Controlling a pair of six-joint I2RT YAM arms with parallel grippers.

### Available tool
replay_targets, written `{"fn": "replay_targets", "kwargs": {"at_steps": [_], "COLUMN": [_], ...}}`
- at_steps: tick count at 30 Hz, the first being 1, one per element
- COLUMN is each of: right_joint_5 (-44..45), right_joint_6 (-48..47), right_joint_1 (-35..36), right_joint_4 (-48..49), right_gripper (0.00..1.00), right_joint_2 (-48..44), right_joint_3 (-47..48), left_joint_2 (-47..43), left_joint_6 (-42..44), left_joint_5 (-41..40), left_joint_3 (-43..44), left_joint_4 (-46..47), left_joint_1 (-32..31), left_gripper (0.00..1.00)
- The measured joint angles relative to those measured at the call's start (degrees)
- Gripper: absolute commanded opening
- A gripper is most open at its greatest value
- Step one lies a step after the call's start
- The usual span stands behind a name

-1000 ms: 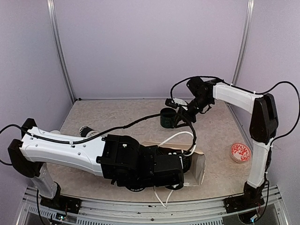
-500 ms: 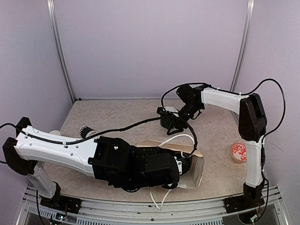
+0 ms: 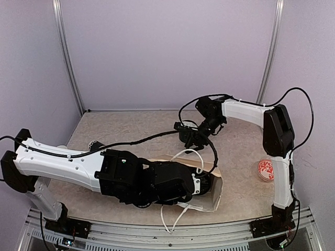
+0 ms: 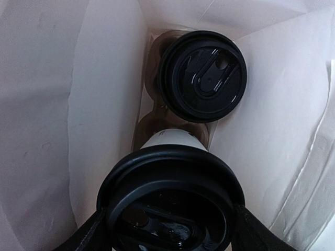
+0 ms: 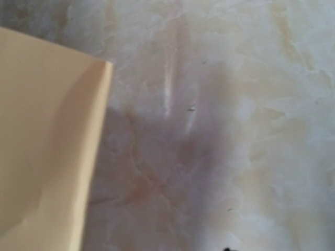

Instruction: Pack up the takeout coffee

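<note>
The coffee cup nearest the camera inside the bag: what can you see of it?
It is a white paper takeout cup with a glossy round black plastic lid, upright, seen from above. It is inside the paper bag, above a brown cardboard carrier, beside a second lidded cup. The left gripper clamps its lid, one dark finger on each side.

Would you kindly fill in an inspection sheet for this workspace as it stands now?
Surface: mottled beige table.
Job's things: far cup and near cup, both black-lidded, inside the paper bag.
Clutter: dark green mug, red-and-white disc, black cup partly behind the left arm.
Grippers: left gripper in the bag, fingers clamping the near cup's lid; right gripper by the bag's edge, grip unclear.
Cables: black cable along each arm.
Surroundings: lilac walls, metal posts.
</note>
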Motion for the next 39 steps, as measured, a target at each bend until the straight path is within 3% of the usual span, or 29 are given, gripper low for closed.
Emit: {"fn": "replay_targets", "kwargs": {"at_steps": [39], "right_joint_5": [-5.1], "right_joint_6": [-4.7], "right_joint_1": [4.0], "right_joint_4": [-6.3], "right_gripper": [0.42], "right_joint_2": [10.9], "right_joint_3": [3.8], "left_joint_2": [-2.4], "left_joint_6": [13.1], "left_joint_5": [3.0], "left_joint_3": [-10.4], "left_joint_4": [12.3], "left_joint_1": [6.1], "left_gripper": [0.63]}}
